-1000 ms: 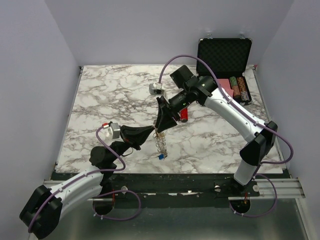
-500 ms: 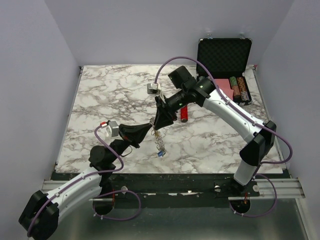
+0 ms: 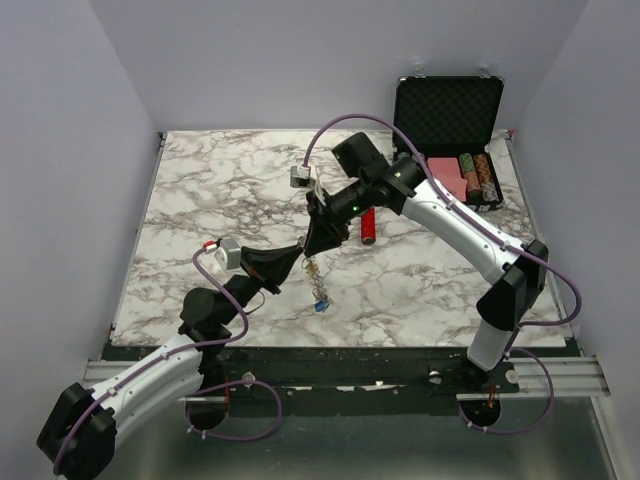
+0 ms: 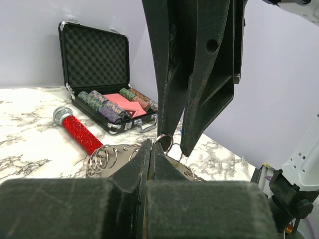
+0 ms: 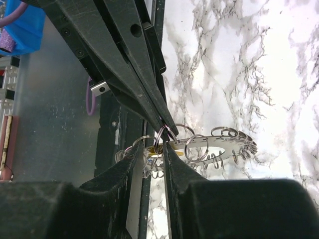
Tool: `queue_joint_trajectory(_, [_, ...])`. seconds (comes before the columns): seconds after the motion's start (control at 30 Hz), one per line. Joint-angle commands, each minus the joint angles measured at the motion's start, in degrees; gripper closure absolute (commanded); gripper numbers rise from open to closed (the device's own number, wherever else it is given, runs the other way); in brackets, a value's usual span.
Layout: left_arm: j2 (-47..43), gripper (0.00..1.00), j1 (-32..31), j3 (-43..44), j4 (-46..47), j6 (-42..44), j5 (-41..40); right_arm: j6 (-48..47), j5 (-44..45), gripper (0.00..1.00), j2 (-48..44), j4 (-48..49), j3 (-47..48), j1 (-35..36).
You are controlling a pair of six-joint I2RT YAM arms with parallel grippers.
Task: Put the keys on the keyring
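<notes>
The keyring (image 3: pixel 317 283), a silvery plate rimmed with small wire rings, hangs above the marble between both grippers. It also shows in the left wrist view (image 4: pixel 107 155) and the right wrist view (image 5: pixel 219 144). My left gripper (image 3: pixel 304 252) (image 4: pixel 151 144) is shut on the keyring's upper edge, and its tips come down from above in the right wrist view (image 5: pixel 169 130). My right gripper (image 3: pixel 313 250) (image 5: pixel 152 148) meets it tip to tip, jaws a little apart, with one small ring in the gap. A blue key (image 3: pixel 319 306) dangles at the bottom. A yellow key head (image 5: pixel 160 152) peeks behind the rings.
A red cylinder with a silver cap (image 3: pixel 368 228) (image 4: pixel 79 132) lies just right of the grippers. An open black case (image 3: pixel 450 120) (image 4: pixel 94 55) holding poker chips and pink cards sits at the back right. The table's front edge (image 3: pixel 330 347) is near, below the hanging ring.
Both grippers and the keyring have drifted slightly down and away from the front edge. The right gripper's jaws have narrowed around the small ring.
</notes>
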Motion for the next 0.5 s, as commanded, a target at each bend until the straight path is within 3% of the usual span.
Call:
queue_joint_trajectory(0.0, [-1.4, 1.0, -0.3, 2.1, 1.6, -0.2, -2.5, 1.0, 2.6, 0.71, 1.0, 1.6, -0.1, 0.7])
queue_joint_trajectory(0.1, [-1.5, 1.0, -0.3, 2.0, 1.5, -0.4, -2.6, 1.2, 2.7, 0.79, 1.2, 1.6, -0.1, 0.8])
queue_joint_trajectory(0.27, [-1.6, 1.0, -0.3, 1.8, 1.5, -0.7, -2.3, 0.8, 2.4, 1.0, 1.9, 1.2, 0.6, 0.8])
queue_joint_trajectory(0.47, [-3.0, 1.0, -0.3, 0.3, 0.5, -1.0, -1.0, -2.7, 1.1, 1.0, 2.4, -2.0, 2.3, 0.9])
